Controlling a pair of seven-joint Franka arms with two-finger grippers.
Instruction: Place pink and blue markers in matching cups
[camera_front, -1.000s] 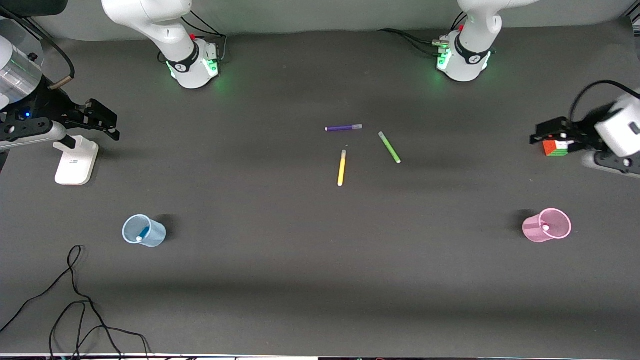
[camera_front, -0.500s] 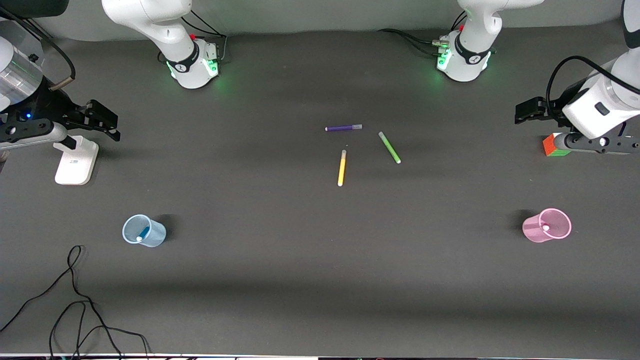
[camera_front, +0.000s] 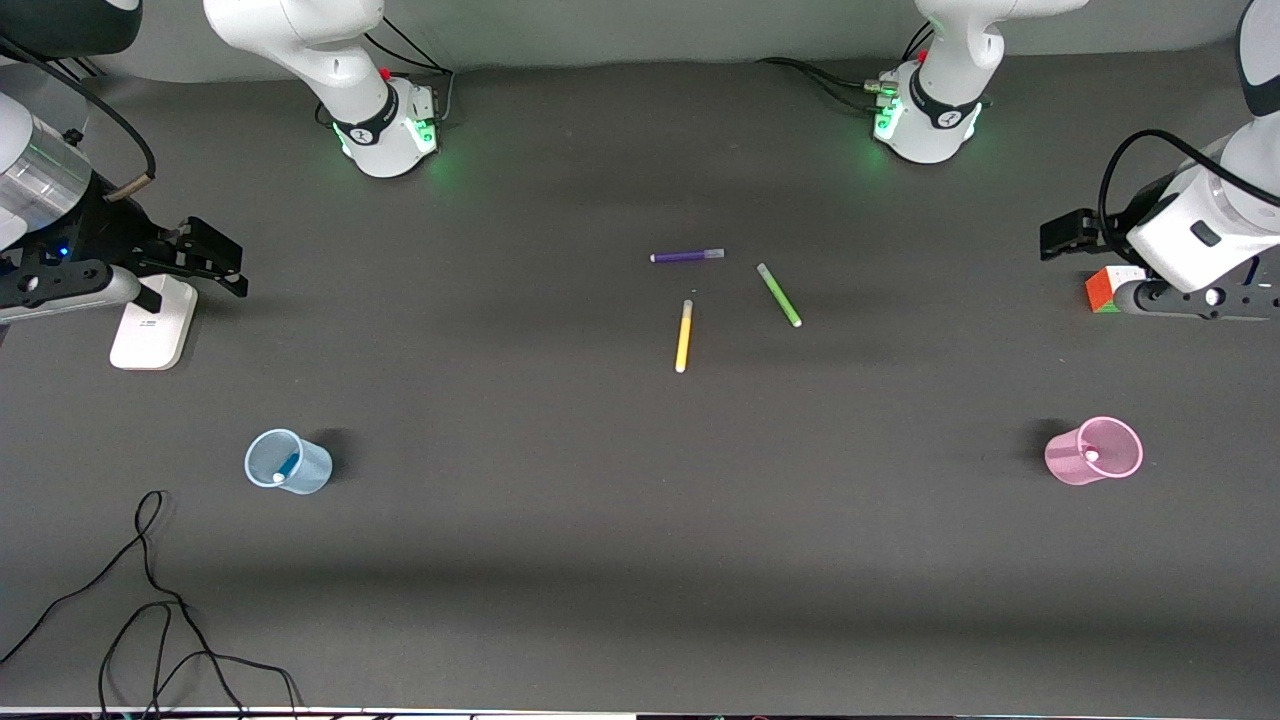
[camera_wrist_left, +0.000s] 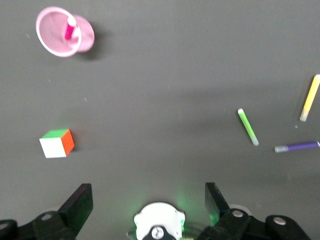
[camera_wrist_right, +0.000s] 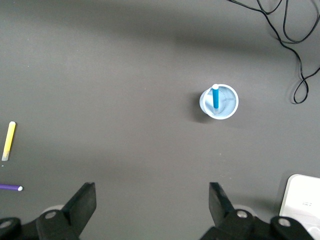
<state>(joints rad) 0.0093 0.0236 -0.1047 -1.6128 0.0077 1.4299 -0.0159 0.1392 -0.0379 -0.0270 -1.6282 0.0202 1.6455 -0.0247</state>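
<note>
The blue marker (camera_front: 287, 465) stands in the pale blue cup (camera_front: 303, 471) near the right arm's end; both show in the right wrist view, the marker (camera_wrist_right: 215, 96) in the cup (camera_wrist_right: 227, 102). The pink marker (camera_front: 1091, 455) stands in the pink cup (camera_front: 1070, 458) near the left arm's end; the left wrist view shows this marker (camera_wrist_left: 69, 30) in its cup (camera_wrist_left: 50, 35). My right gripper (camera_front: 210, 258) is open and empty, raised at the right arm's table end. My left gripper (camera_front: 1066, 236) is open and empty, raised at the left arm's end.
Purple (camera_front: 687, 256), green (camera_front: 778, 294) and yellow (camera_front: 683, 336) markers lie mid-table. A colour cube (camera_front: 1100, 290) sits under the left arm. A white stand (camera_front: 152, 325) sits below the right gripper. Black cables (camera_front: 150, 610) lie at the near corner.
The left arm has lifted and moved slightly away from its table end. The right gripper has shifted slightly. The markers and cups have not moved.
</note>
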